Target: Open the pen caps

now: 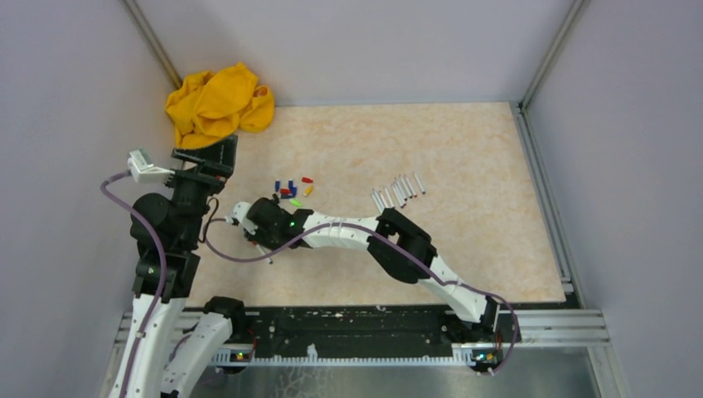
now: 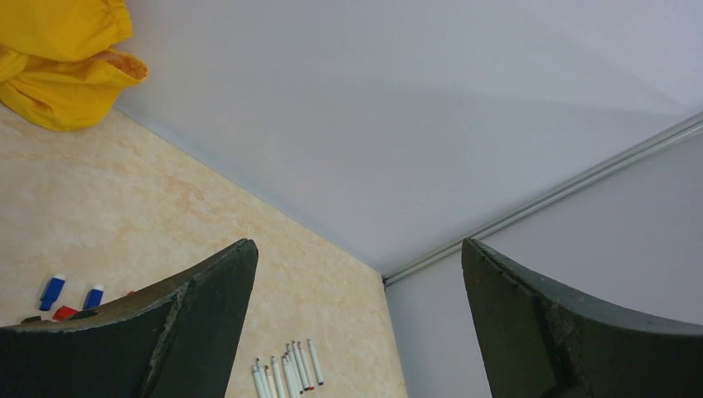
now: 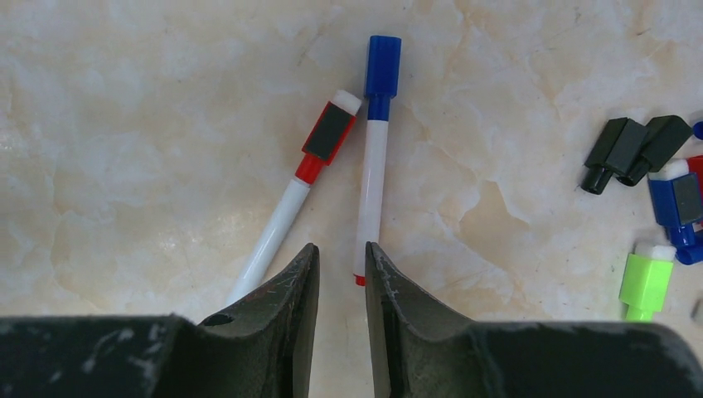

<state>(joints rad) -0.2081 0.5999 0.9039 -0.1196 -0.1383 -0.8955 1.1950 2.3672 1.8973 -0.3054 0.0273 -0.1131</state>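
- Right claw (image 3: 340,249), how is it held?
- Its two fingers are kept close, with only a thin gap between them. Nothing is pinched in that gap. It is held low over the counter (image 3: 124,124), just near two pens.
- And the left claw (image 2: 356,249)?
- It is spread wide and lifted up at the left. Nothing is held in it.
- How much has been done?
- A lot, it is guessed. A row of bare pens (image 1: 398,191) is laid on the right, and a pile of loose caps (image 1: 290,189) is seen near the middle. Black, blue and green ones are seen close up, to the right of the right claw.
- What is left?
- Two caps are still on. The red cap (image 3: 327,133) and the blue cap (image 3: 383,66) are found on the far ends of the two pens, side by side, just past the claw tips.
- What are they like?
- The caps are made of hard, shiny plastic in boxy shapes. A dark patch is set on the red one. The pens are thin, round and white. The counter is smooth, with a creamy stone pattern.
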